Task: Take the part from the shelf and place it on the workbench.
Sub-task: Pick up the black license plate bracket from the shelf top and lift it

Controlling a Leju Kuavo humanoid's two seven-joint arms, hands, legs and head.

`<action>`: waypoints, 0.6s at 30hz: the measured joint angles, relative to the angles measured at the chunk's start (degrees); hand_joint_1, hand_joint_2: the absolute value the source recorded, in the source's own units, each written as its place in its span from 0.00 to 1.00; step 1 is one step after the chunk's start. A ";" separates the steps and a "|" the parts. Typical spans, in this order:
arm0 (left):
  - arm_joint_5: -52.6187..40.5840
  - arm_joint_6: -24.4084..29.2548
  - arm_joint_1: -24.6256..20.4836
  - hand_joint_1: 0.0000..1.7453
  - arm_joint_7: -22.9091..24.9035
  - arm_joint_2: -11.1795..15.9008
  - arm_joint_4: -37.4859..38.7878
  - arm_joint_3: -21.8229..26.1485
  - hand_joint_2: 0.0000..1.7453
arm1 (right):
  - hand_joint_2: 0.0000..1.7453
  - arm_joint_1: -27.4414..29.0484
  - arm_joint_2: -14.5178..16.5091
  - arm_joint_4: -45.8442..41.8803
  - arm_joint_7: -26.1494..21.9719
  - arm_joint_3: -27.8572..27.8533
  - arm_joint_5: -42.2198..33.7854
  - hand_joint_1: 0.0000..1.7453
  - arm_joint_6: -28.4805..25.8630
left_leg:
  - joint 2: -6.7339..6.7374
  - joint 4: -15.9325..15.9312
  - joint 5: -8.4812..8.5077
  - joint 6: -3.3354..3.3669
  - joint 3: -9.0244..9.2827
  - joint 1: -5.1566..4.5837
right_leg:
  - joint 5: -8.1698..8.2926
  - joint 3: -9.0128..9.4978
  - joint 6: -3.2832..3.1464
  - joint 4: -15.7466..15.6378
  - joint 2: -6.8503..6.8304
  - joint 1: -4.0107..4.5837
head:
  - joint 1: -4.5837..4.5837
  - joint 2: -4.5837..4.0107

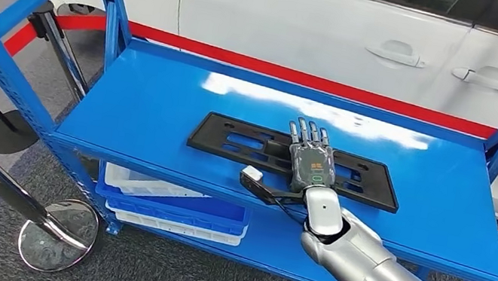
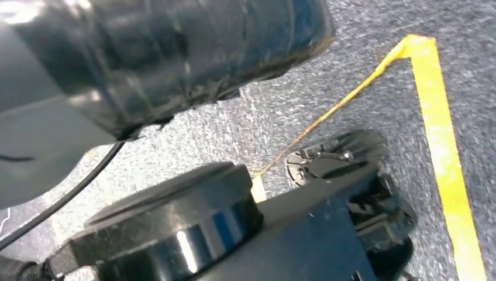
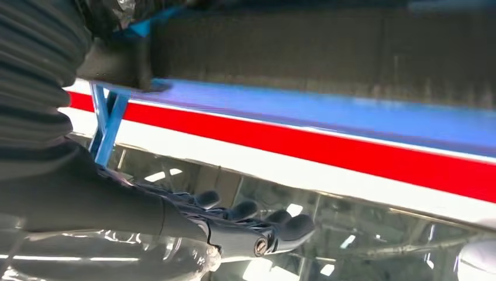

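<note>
- Lower right of the head view: the silver right arm comes up from the corner, and the right hand lies flat, palm down, over the middle of the part, its fingers stretched out straight and side by side toward the far edge. It looks to hover over or rest on the part rather than grip it; whether it touches cannot be told. The thumb sticks out to the side near the part's front edge.
- In the right wrist view the hand also shows its fingers extended, with nothing between them.
- The left hand's state cannot be told; the left wrist view looks at grey carpet with yellow floor tape.
- The part, a long flat black frame with cut-outs, lies lengthwise at the centre of the head view, on the top deck of the blue shelf. It is not yet lifted, so judging by this, the task is at its start: grasp, lift, carry and placing are all left. No workbench is seen.
- Lower left: a stanchion base stands on the carpet.
- Under the top deck, left of centre: stacked bins on the lower shelf.
- Top of the frame: a white car stands behind the shelf, with a red band along its foot.
</note>
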 joint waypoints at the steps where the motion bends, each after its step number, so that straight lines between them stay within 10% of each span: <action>1: -0.15 -0.06 0.00 0.00 -0.02 -0.01 0.00 -0.20 0.00 | 1.00 0.31 -0.43 -0.57 0.07 -0.04 0.08 1.00 0.46 | 0.02 0.06 -0.03 0.07 -0.03 -0.04 | -1.36 -1.71 0.05 3.63 -0.01 -0.02 | 0.06 0.00; 3: -0.39 -0.08 0.01 0.00 -0.18 0.00 0.00 -0.65 0.00 | 1.00 1.00 -1.37 -1.82 0.05 -0.18 0.24 1.00 1.24 | -0.02 0.23 -0.12 0.14 -0.04 -0.10 | -0.83 -2.73 0.09 5.68 -0.04 -0.05 | 0.08 0.00; 7: -0.52 -0.04 -0.05 0.00 -0.52 0.02 0.00 -1.10 0.00 | 1.00 1.22 -2.79 -4.15 -0.24 -0.91 0.65 1.00 1.74 | -0.19 1.41 -0.78 -0.40 -0.37 -0.33 | 4.99 3.30 -0.32 -6.74 -0.18 -0.02 | 0.11 0.00; 11: -0.61 0.04 -0.11 0.00 -0.60 0.04 0.01 -1.32 0.00 | 1.00 1.50 -3.48 -5.74 -0.36 -1.08 0.87 1.00 1.75 | -0.20 1.96 -1.04 -1.38 -0.83 -0.36 | 5.19 3.91 -1.35 -8.34 -0.08 0.10 | 0.07 0.00; 14: -1.16 0.35 -0.15 0.00 -1.05 0.05 0.02 -1.79 0.00 | 1.00 1.44 -3.98 -6.81 -0.46 -1.31 1.08 1.00 1.89 | -0.16 6.91 -4.22 -2.42 -3.02 -0.12 | 5.48 3.93 -2.11 -8.58 -0.12 -0.12 | -0.10 0.00; 18: -1.85 0.80 -0.12 0.00 -2.05 0.03 0.01 -2.36 1.00 | 1.00 1.68 -4.47 -8.20 -0.91 -1.50 1.25 1.00 2.71 | -0.16 17.19 -7.67 -2.85 -7.71 0.03 | 5.48 3.90 -2.39 -8.54 -0.08 0.01 | -0.15 0.00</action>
